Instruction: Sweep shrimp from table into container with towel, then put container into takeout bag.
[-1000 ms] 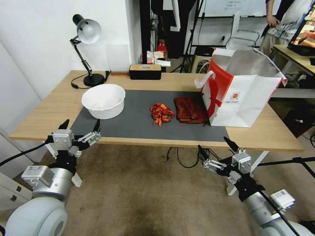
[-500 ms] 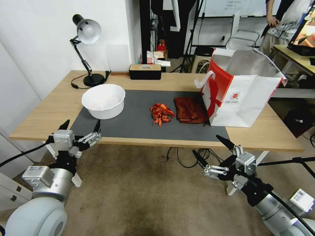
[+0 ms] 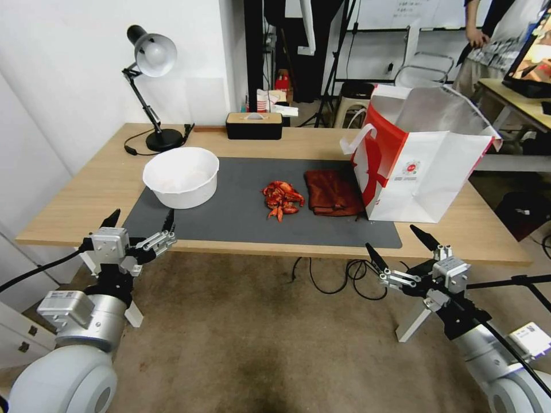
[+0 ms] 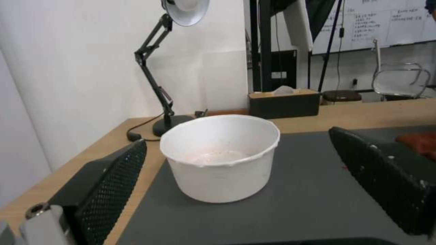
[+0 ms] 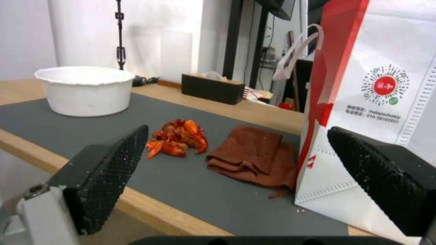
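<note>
Jaws wide on both my grippers, left and right, holding nothing, off the worktop's near edge. Shrimp piled mid-mat beside the towel; container left, takeout bag right. Sweeping not begun. Next calls for gripping the towel.

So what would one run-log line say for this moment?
left gripper open, facing container | right gripper open, above table edge | shrimp, towel untouched on mat

Desk lamp: far left corner, black base
Tissue box: far edge, black
Cables: on carpet
</note>
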`<state>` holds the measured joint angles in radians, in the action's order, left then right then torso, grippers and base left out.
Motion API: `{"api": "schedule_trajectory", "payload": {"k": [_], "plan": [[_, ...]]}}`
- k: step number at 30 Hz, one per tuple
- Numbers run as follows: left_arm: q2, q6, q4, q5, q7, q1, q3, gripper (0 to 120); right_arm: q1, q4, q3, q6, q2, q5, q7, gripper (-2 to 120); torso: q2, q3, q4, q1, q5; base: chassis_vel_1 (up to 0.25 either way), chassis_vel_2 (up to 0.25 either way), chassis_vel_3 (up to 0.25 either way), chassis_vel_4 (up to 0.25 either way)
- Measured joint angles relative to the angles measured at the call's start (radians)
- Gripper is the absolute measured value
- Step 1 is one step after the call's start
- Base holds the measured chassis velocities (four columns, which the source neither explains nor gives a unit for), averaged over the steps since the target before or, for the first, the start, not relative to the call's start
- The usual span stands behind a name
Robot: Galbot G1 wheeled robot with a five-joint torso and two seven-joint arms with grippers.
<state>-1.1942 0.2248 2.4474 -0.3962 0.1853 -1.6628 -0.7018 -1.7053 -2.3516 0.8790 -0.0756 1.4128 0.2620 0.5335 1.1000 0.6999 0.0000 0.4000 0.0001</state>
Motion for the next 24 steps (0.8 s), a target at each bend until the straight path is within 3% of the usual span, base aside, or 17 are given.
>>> {"api": "schedule_trajectory", "payload": {"k": [10, 14, 16, 17, 20, 21, 24], "plan": [[0.004, 0.0, -0.007, 0.002, -0.002, -0.001, 0.0, 100, -0.008, -0.012, -0.004, 0.0, 0.003, -0.007, 0.001, 100, 0.0, 0.0, 0.0001, 0.0, -0.0001, 0.0, 0.0, 0.0, 0.0], [0.029, 0.0, -0.024, -0.009, 0.001, 0.014, 0.0, 100, -0.01, -0.021, -0.005, -0.001, 0.002, -0.007, 0.001, 100, 0.0, 0.0, 0.0002, 0.0, -0.0001, 0.0, 0.0, 0.0, 0.0], [0.067, 0.006, -0.045, -0.045, 0.013, 0.049, 0.0, 100, -0.014, -0.026, -0.006, -0.002, 0.0, -0.007, 0.002, 100, 0.0, 0.0, 0.0002, 0.0, -0.0001, 0.0, 0.0, 0.0, 0.0], [0.067, 0.006, -0.045, -0.045, 0.013, 0.049, 0.0, 100, -0.014, -0.026, -0.006, -0.002, 0.0, -0.007, 0.002, 100, 0.0, 0.0, 0.0002, 0.0, -0.0001, 0.0, 0.0, 0.0, 0.0], [0.139, 0.023, -0.096, -0.111, 0.031, 0.146, 0.001, 100, -0.019, -0.031, -0.006, -0.002, -0.001, -0.009, 0.002, 100, 0.0, 0.0, 0.0001, 0.0, -0.0003, 0.0, 0.0, 0.0, 0.0], [0.139, 0.023, -0.096, -0.111, 0.031, 0.146, 0.001, 100, -0.019, -0.031, -0.006, -0.002, -0.001, -0.009, 0.002, 100, 0.0, 0.0, 0.0001, 0.0, -0.0003, 0.0, 0.0, 0.0, 0.0], [0.25, 0.055, -0.164, -0.249, 0.038, 0.287, 0.016, 100, -0.028, -0.038, -0.005, -0.002, 0.001, -0.013, 0.002, 100, 0.0, 0.0, -0.0001, 0.0, -0.0002, 0.0, 0.0, 0.0, 0.0]]}}
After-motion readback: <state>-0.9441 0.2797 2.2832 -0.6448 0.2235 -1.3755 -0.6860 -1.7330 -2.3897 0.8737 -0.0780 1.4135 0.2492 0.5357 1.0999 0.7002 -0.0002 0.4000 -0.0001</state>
